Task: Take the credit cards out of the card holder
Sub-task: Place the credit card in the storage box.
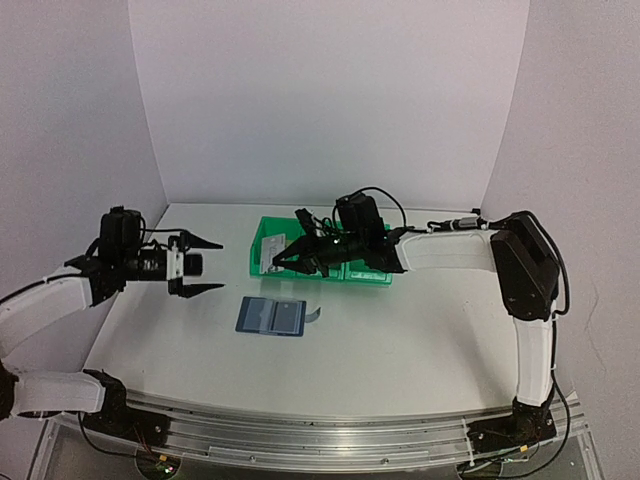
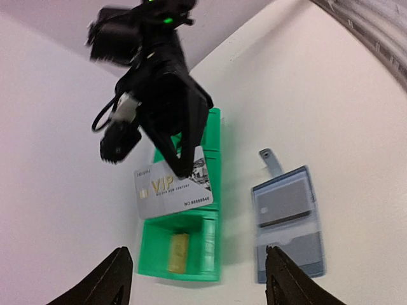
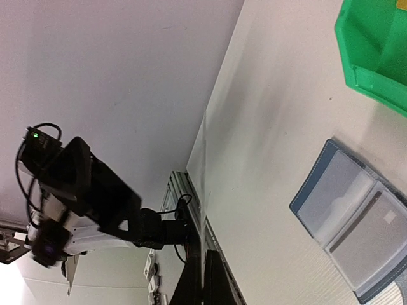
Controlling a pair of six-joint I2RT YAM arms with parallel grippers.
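White table (image 1: 420, 330), open card holder (image 1: 271, 316) lying left-right, tab (image 1: 315, 315) rightward

Right pincer (image 1: 288, 260), silver card (image 2: 173, 187) over green bin (image 1: 360, 277); card holder (image 1: 271, 316) unobstructed.

1 card holder (image 1: 271, 316), 2 loose credit cards (image 2: 165, 197), 3 green bins (image 2: 147, 251)

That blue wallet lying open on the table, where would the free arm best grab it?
Probably from straight above, left fingers straddling the wallet across its shorter span, closing on its long edges. It lies open and flat on the table, so a sideways approach finds nothing to grip.
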